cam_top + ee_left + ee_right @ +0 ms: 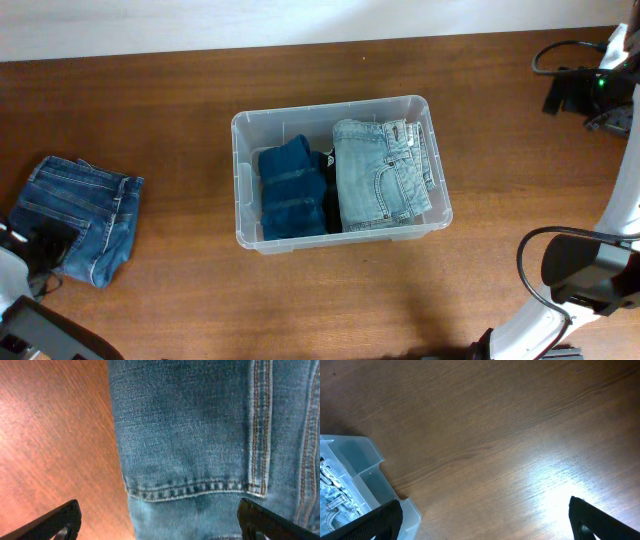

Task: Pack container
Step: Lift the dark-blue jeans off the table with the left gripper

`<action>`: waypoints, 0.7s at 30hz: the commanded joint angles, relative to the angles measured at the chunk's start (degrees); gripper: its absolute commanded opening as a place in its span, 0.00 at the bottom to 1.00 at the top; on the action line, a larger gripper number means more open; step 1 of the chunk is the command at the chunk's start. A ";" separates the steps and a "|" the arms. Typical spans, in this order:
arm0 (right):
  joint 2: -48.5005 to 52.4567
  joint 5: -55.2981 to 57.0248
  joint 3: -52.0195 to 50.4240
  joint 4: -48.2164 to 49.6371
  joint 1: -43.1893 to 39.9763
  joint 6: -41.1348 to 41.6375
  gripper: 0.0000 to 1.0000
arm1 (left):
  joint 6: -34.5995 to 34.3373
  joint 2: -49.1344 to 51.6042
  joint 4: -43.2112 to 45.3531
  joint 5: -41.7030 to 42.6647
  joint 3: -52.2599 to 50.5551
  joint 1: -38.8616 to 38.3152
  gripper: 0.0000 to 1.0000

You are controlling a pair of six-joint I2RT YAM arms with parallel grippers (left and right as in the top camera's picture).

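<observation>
Your table (150, 110) is dark brown wood with a plain running grain. Beyond its far edge lies a pale whitish strip (200, 20); you cannot tell whether it is wall or floor. A bright glare (560, 495) sits on the wood.

The right arm (622, 205) is built of smooth white tubular links joined by boxy black motor housings (590, 272), with a thin black cable (523, 262) looping beside the lower one. Its outer end is a cluster of black blocks (585, 95) carrying a small green light (601, 80) — a second black cable (555, 50) curls off it. The left arm (8, 280) follows the same scheme: white shell, matt black head (45, 248), dark grey slab-like link (50, 340). The left gripper (159, 512) has plain black wedge-shaped fingers (57, 521) with tapered tips — the right gripper (485, 512) has fingers (370, 521) of the same kind.
</observation>
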 commanded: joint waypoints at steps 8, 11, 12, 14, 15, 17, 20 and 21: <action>-0.44 0.70 0.22 0.00 -0.02 0.20 0.98 | -4.48 0.90 5.09 1.03 -1.14 0.28 0.99; -0.44 0.70 0.22 0.00 -0.02 0.20 0.98 | -4.92 1.95 5.92 1.05 -1.14 0.28 0.99; -0.44 0.70 0.22 0.00 -0.02 0.20 0.98 | -5.14 2.47 6.21 1.05 -1.14 0.28 0.99; -0.44 0.70 0.22 0.02 -0.02 0.20 0.98 | -5.70 3.80 7.02 1.05 -1.14 0.28 0.99; -0.44 0.70 0.22 0.02 -0.02 0.20 0.98 | -5.75 4.50 7.41 1.07 -1.14 0.28 0.99; -0.44 0.70 0.22 0.00 -0.02 0.20 0.98 | -5.73 5.79 8.04 1.05 -1.14 0.28 0.99; -0.44 0.70 0.22 0.00 -0.02 0.20 0.99 | -5.73 8.50 8.94 1.07 -1.14 0.28 0.99; -0.44 0.70 0.22 0.00 -0.02 0.20 0.98 | -5.73 9.29 9.09 1.07 -1.14 0.28 0.99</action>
